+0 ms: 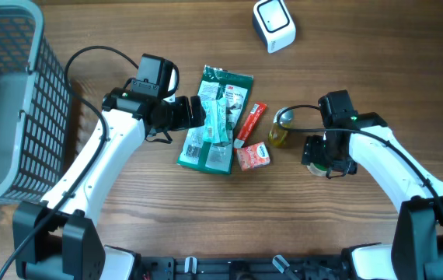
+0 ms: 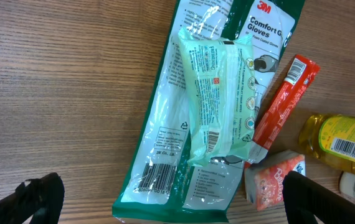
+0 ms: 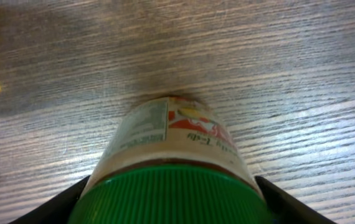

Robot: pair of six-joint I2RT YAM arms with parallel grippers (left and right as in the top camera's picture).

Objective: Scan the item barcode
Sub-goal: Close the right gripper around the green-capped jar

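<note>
The right gripper [image 1: 325, 155] straddles the jar [image 3: 165, 134], 1 finger on each side of its ribbed green lid [image 3: 168, 193]. The jaws are partly spread, and I cannot tell if they're pinching. The jar's long axis runs straight away from the wrist to the wood-grain table [image 3: 277, 68]: smooth round body, paper label. The white scanner [image 1: 273, 24] sits well apart, ahead-left of this gripper. The left gripper [image 2: 174, 196], farther off, hangs wide open and empty over the glossy gloves pack [image 2: 162, 146].

Overhead straight down over table [image 1: 346, 70]; right wrist tight on shared jar [image 3: 171, 130].
</note>
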